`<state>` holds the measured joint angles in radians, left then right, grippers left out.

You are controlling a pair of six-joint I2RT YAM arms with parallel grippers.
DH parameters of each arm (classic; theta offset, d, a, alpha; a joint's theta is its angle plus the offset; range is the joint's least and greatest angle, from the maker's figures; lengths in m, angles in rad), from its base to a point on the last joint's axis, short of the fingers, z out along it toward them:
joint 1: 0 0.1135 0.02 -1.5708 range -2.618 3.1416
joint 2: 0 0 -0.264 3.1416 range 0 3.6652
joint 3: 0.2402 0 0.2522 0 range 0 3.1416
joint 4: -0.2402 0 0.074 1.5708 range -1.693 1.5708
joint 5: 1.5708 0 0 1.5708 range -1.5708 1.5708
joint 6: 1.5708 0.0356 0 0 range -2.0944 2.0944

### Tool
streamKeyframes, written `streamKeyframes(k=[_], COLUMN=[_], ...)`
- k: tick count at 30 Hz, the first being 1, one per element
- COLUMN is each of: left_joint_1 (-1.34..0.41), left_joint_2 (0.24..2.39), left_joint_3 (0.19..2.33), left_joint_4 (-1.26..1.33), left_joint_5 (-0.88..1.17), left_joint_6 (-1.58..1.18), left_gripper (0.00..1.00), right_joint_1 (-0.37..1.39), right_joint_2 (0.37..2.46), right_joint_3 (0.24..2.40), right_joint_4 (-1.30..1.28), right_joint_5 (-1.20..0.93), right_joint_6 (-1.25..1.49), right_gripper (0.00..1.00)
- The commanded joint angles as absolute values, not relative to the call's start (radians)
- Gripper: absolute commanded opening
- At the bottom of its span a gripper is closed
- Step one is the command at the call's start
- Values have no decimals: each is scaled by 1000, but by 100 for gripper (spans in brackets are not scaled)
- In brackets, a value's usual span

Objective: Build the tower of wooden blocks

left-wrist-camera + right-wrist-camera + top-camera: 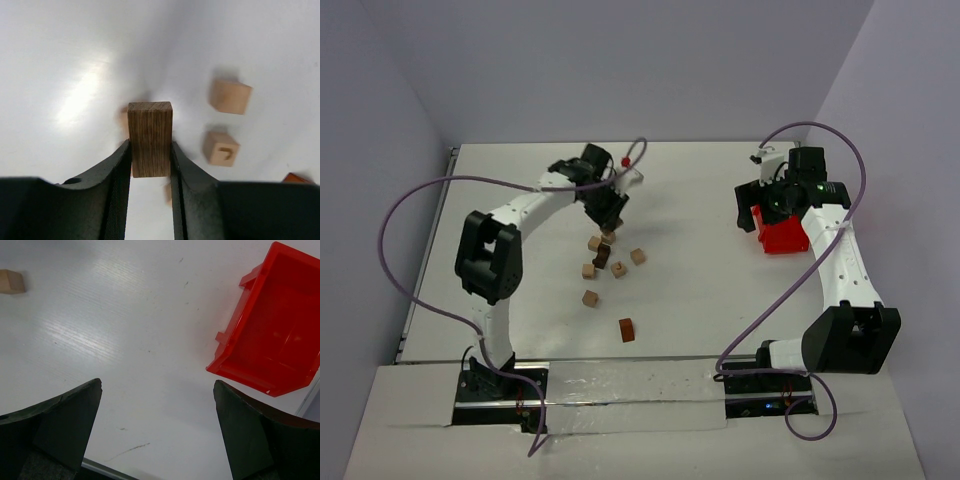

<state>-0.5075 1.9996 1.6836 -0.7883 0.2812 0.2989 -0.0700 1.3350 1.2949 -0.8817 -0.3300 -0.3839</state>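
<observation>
My left gripper (607,218) is shut on a dark brown wooden block (150,139) and holds it above the table, over the far end of the loose blocks. Below it lie a tan cube (594,243), a dark brown block (602,257) and several more tan cubes (618,269). A reddish-brown block (627,329) lies nearer the front. The left wrist view shows two tan cubes to the right of the held block, a plain one (230,96) and one marked with a 7 (220,148). My right gripper (157,390) is open and empty beside the red bin.
A red plastic bin (782,235) stands at the right of the table and shows at the top right of the right wrist view (272,335). A lone tan cube (11,281) lies at that view's left edge. Purple cables loop beside both arms.
</observation>
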Motion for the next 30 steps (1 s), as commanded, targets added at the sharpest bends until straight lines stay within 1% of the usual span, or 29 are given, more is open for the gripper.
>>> streamKeyframes(k=[1,7,11,15,22,30], left_joint_1=[-383,-327,-327,-335,-407,-517], left_joint_2=[1959,2064,2097,2087,2032,2005], left_joint_3=[1802,1790,1761,1672,1500,1391], left_joint_4=[-871,-832,-792,-712,-588,-471], left_joint_5=[361,283,290,290,248,245], left_joint_6=[383,426,411,393,385,325], left_gripper=[0,0,0,0,0,0], right_joint_1=[-71,-71,-71,-71,-71,-71], right_joint_2=[1334,1368,1373,1367,1361,1345], right_joint_3=[1317,1360,1370,1356,1347,1310], right_joint_4=[-900,-919,-924,-923,-927,-930], right_joint_5=[-347,-351,-343,-334,-338,-339], right_joint_6=[-385,-377,-380,-383,-383,-385], right_gripper=[100,100,100,100,100,100])
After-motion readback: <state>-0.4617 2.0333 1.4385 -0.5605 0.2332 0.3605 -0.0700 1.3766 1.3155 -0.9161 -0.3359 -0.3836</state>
